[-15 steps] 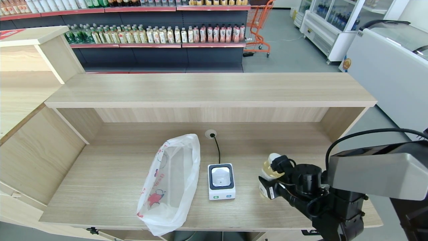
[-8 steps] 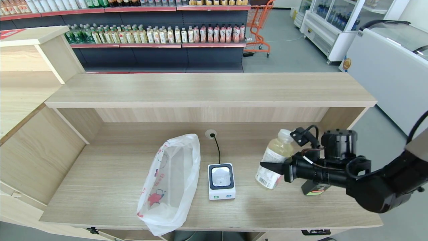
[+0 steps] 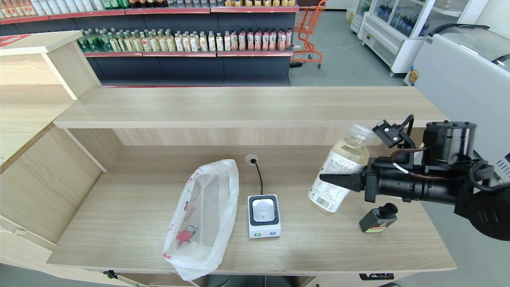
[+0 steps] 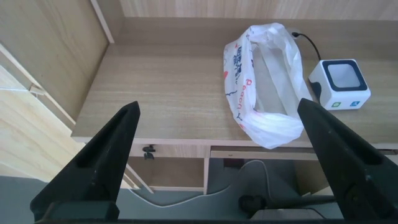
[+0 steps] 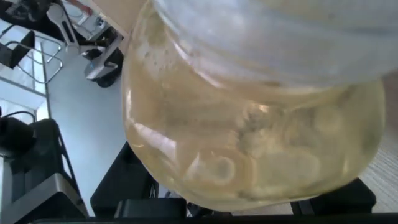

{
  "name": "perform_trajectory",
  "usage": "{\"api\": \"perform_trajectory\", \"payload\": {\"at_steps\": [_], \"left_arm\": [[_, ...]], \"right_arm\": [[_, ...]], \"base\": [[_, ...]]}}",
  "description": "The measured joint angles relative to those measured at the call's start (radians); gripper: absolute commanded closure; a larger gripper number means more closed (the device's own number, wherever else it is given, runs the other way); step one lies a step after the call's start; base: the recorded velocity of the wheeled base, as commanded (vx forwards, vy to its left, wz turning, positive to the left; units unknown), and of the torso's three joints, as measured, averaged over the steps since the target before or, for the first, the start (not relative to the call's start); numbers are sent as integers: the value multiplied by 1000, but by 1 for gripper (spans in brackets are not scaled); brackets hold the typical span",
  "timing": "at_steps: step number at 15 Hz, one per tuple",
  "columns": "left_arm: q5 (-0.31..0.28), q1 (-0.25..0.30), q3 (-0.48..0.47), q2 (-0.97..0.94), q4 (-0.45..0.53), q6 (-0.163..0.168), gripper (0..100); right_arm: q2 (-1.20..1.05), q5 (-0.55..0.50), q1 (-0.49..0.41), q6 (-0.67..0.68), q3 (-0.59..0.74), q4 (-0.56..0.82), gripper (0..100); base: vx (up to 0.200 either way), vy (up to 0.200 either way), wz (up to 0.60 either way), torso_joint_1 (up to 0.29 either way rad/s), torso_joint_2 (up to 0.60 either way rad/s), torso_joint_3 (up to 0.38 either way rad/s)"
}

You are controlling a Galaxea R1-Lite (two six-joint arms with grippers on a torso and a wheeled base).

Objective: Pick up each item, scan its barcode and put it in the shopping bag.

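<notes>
My right gripper (image 3: 338, 180) is shut on a clear bottle (image 3: 340, 174) of pale yellow drink with a white label and barcode. It holds the bottle tilted in the air over the counter's right half, to the right of the scanner (image 3: 263, 215). The bottle's cap sits close before the right wrist camera. A white plastic shopping bag (image 3: 202, 217) with red print lies open on the counter left of the scanner. It also appears in the left wrist view as the bag (image 4: 261, 87) beside the scanner (image 4: 339, 84). My left gripper (image 4: 217, 168) hangs open off the counter's front left.
A small dark bottle (image 3: 377, 218) with a black cap lies on the counter below my right arm. The scanner's cable (image 3: 259, 175) runs to a hole at the back. A raised wooden shelf (image 3: 251, 107) overhangs the counter's rear, with side walls at both ends.
My right arm has lifted the bottle off the counter and carried it up, tilting it. The small dark bottle became visible once the arm rose.
</notes>
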Motion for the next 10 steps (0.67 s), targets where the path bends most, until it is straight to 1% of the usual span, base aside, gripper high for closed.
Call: {"api": "perform_trajectory", "payload": {"at_steps": [2, 4, 9, 10], "left_arm": [[0, 0, 0, 0, 0, 0, 0], [0, 0, 0, 0, 0, 0, 0], [0, 0, 0, 0, 0, 0, 0], [0, 0, 0, 0, 0, 0, 0]], "right_arm": [[-59, 42, 3, 0, 60, 2, 100], [-106, 49, 12, -1, 106, 3, 100], [-154, 51, 47, 5, 133, 3, 100], [-155, 63, 63, 29, 134, 3, 100]], "base": [[0, 0, 0, 0, 0, 0], [0, 0, 0, 0, 0, 0], [0, 0, 0, 0, 0, 0], [0, 0, 0, 0, 0, 0]]}}
